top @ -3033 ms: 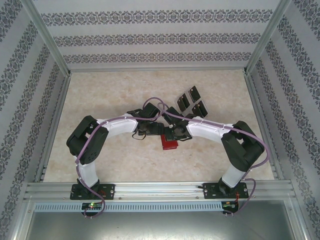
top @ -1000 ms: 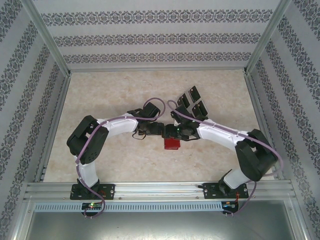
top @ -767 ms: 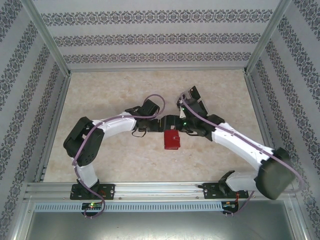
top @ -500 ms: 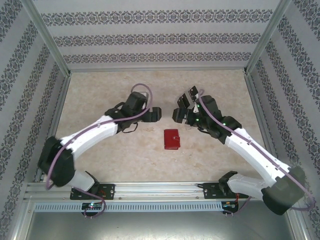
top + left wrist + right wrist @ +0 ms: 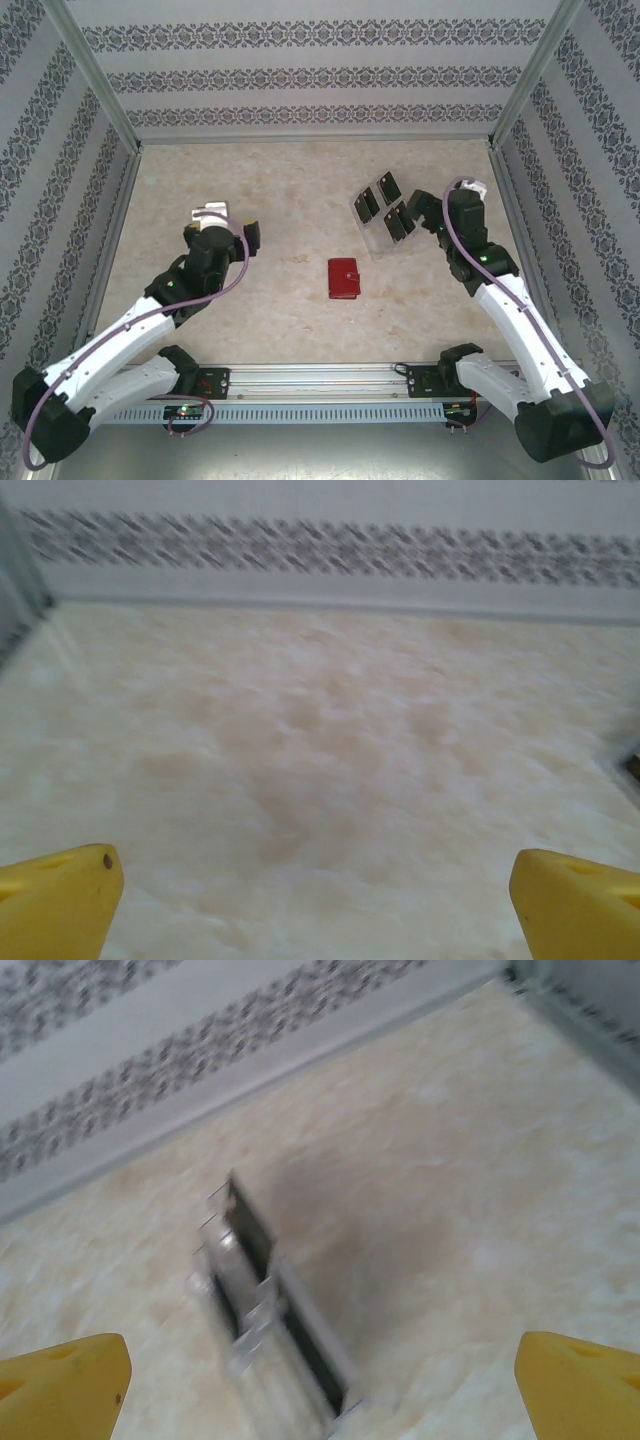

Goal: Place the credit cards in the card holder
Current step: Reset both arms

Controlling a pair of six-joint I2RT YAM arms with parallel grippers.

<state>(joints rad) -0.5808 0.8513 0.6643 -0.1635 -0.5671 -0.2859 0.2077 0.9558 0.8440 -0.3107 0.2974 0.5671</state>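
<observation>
The card holder point(image 5: 343, 279), a small red wallet, lies folded shut on the table's middle, with nothing touching it. Black credit cards point(image 5: 399, 221) stand in a clear slotted rack point(image 5: 378, 232) to its upper right. The right wrist view shows the same rack point(image 5: 262, 1312), blurred, with dark cards point(image 5: 250, 1228) in it, ahead of the right gripper point(image 5: 320, 1390). My left gripper point(image 5: 221, 226) hovers open far left of the wallet. In its wrist view the yellow fingertips point(image 5: 58, 900) stand wide apart over bare table. My right gripper point(image 5: 441, 203) is open just right of the rack, holding nothing.
Patterned walls and aluminium frame rails point(image 5: 108, 235) enclose the beige marble-look table point(image 5: 290, 190) on three sides. A metal rail point(image 5: 320, 378) with both arm bases runs along the near edge. Free surface lies between the wallet and each gripper.
Both arms have swung apart from the wallet, left arm to the left, right arm to the right beside the rack. Both grippers have opened. The wallet stays folded shut on the table.
</observation>
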